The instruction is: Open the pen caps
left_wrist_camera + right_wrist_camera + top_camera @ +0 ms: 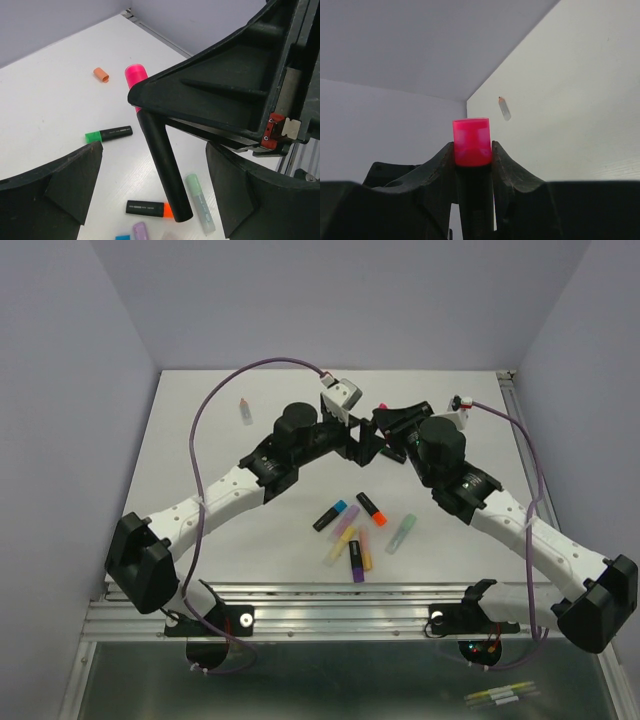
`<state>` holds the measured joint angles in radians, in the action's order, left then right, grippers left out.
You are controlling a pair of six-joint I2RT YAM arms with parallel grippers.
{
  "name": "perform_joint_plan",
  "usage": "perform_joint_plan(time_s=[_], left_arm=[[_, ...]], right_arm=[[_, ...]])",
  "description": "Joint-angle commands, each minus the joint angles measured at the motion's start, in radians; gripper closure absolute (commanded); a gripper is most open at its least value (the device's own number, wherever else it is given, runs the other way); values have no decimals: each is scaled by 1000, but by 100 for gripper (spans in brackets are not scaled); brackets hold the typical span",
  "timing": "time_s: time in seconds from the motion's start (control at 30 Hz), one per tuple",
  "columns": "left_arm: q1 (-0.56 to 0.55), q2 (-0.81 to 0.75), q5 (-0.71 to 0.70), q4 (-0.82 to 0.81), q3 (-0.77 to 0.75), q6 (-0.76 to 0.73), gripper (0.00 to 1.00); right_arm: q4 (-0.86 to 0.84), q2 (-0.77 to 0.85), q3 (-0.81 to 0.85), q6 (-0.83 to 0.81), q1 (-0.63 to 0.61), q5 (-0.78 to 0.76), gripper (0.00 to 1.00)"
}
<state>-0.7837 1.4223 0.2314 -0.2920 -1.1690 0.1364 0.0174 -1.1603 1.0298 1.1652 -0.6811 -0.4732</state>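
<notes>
Between the right fingers (472,165), a black-barrelled pen (165,172) stands clamped, its pink cap (471,141) jutting toward twelve o'clock; the left fingers (150,192) hang wide apart around its barrel, untouching.

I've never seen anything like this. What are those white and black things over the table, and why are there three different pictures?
They are two robot arms bolted to the table edge. One picture looks down from above; the other two come from small cameras on each wrist. The right gripper is closed on a black pen with a pink cap, holding it up. The left gripper stands wide open around that pen, holding nothing. Below them lies a cluster of highlighters; a lone orange cap lies apart.
</notes>
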Motion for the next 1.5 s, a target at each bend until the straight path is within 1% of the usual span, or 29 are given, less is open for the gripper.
perform_joint_plan(time_s=[0.0,0.03,0.07,0.13,0.17,0.2,0.23,0.4,0.5,0.53,0.57,0.67,0.7,0.83,0.9,1.03,1.1,1.13,1.2,1.23,1.27,1.3,1.33,1.37,1.4,1.43,1.47], left_arm=[[-2,24,48,-18,-96,-32,14],[-2,32,45,-15,-106,-32,21],[-2,46,40,5,-118,-32,35],[-2,52,31,17,-138,-26,51],[-2,56,26,19,-138,-24,62],[-2,58,26,24,-138,-21,75],[-2,64,25,28,-139,-15,100],[-3,57,2,60,-112,29,100],[-6,8,-9,34,-38,94,100],[-9,-6,-9,25,12,121,100],[-11,-22,-4,14,37,132,100],[-26,-98,-4,7,132,176,100],[-28,-99,-4,4,155,186,100],[-38,-195,39,-6,282,236,100],[-45,-233,58,-4,330,270,100],[-48,-263,88,7,373,331,100],[-49,-267,88,14,382,342,100],[-49,-269,79,17,384,345,100],[-49,-270,56,21,379,342,100],[-49,-266,21,24,367,345,100],[-49,-260,4,24,358,348,100],[-49,-247,-24,25,339,350,100],[-49,-238,-38,24,330,354,100],[-49,-226,-53,22,319,351,100],[-49,-215,-73,22,309,353,100],[-48,-189,-104,21,287,348,100],[-48,-175,-113,19,273,341,100]], right_arm=[[-37,-12,21,-29,0,8,99],[-36,-15,19,-32,0,2,99],[-39,-22,18,-35,0,-1,99],[-46,-30,15,-44,0,-8,99],[-47,-35,15,-47,0,-8,99],[-60,-42,13,-56,0,-7,99],[-68,-53,10,-62,0,-7,99],[-91,-104,27,-84,0,-97,99],[-99,-147,53,-128,0,-209,99],[-100,-173,71,-156,0,-284,99],[-94,-189,85,-165,6,-316,99],[-91,-234,133,-183,66,-332,99],[-99,-245,138,-190,86,-331,99],[-83,-291,190,-200,164,-335,99],[-91,-302,203,-220,192,-364,99],[-88,-338,230,-254,241,-395,99],[-68,-354,240,-245,279,-371,99],[-59,-360,242,-227,290,-322,99],[-79,-349,227,-258,302,-248,99],[-85,-345,222,-283,302,-201,99],[-92,-339,216,-327,302,-95,99],[-111,-314,207,-340,302,-32,99],[-132,-297,190,-355,302,28,94],[-189,-262,140,-387,302,174,87],[-203,-247,119,-389,302,244,76],[-211,-233,101,-395,304,365,71],[-217,-222,73,-395,301,433,62]])
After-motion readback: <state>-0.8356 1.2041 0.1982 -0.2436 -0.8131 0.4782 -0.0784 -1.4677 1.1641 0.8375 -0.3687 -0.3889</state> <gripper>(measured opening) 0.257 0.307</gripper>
